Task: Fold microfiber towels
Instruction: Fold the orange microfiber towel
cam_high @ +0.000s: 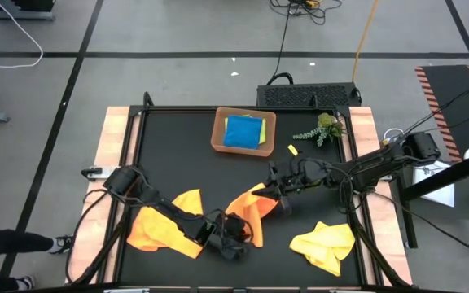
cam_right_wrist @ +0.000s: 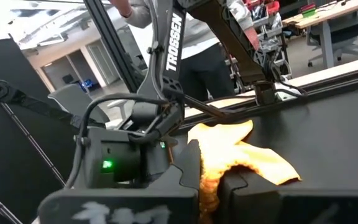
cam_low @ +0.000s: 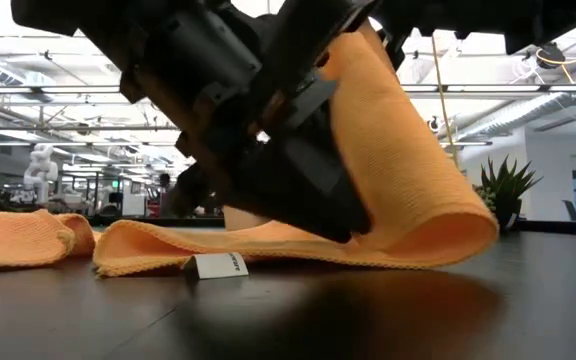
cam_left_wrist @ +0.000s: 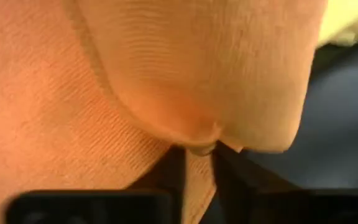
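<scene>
An orange microfiber towel (cam_high: 247, 205) lies near the table's middle front. In the low view its lower layer (cam_low: 268, 250) rests on the table. It bends round at one side (cam_low: 478, 225) and rises as a raised flap (cam_low: 388, 120). My left gripper (cam_high: 233, 238) is shut on it at the near side. My right gripper (cam_high: 277, 202) is shut on it from the right. More of the towel (cam_high: 165, 226) lies flat under my left arm. A white tag (cam_low: 216, 265) shows at the towel's near edge. My left gripper pinches a thin strip of the orange towel (cam_left_wrist: 199, 163) between its two fingers (cam_left_wrist: 166, 177); one layer or several, I cannot tell. It comes slanting down from the table's left. More cloth bulges just beyond the fingers. My right gripper pinches the towel's raised part (cam_right_wrist: 211, 165) between its two fingers (cam_right_wrist: 244, 186), coming about level from the table's right. The cloth is held up off the table there and falls away to the layer on the table.
A brown tray (cam_high: 216, 134) at the far middle holds a blue towel (cam_high: 241, 132) over a lime green one (cam_high: 262, 130). A plant sprig (cam_high: 322, 129) lies to its right. A crumpled yellow towel (cam_high: 324, 244) lies front right. A person (cam_right_wrist: 197, 56) stands at the table's left.
</scene>
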Controlling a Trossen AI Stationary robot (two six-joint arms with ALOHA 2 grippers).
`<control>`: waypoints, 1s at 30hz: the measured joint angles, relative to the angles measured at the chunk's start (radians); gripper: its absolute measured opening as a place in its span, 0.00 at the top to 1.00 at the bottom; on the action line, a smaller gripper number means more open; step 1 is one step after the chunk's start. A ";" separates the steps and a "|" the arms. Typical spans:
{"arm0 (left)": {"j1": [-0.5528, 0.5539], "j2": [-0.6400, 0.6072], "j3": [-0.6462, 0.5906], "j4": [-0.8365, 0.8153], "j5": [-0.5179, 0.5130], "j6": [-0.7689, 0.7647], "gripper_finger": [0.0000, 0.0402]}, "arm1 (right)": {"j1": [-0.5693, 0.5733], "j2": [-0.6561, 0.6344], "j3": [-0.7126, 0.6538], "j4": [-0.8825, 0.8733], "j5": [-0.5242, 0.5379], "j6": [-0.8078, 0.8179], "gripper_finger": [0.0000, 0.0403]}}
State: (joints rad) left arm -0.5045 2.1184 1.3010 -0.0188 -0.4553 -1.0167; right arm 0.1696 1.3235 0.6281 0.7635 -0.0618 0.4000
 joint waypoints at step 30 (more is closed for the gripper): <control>-0.330 -0.672 0.000 -0.242 -0.227 0.489 1.00 | 0.405 -0.238 0.000 0.237 0.036 -0.039 1.00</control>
State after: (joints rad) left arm -0.8344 1.4461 1.3006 -0.2604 -0.6827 -0.5278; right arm 0.5750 1.0850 0.6281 1.0007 -0.0254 0.3615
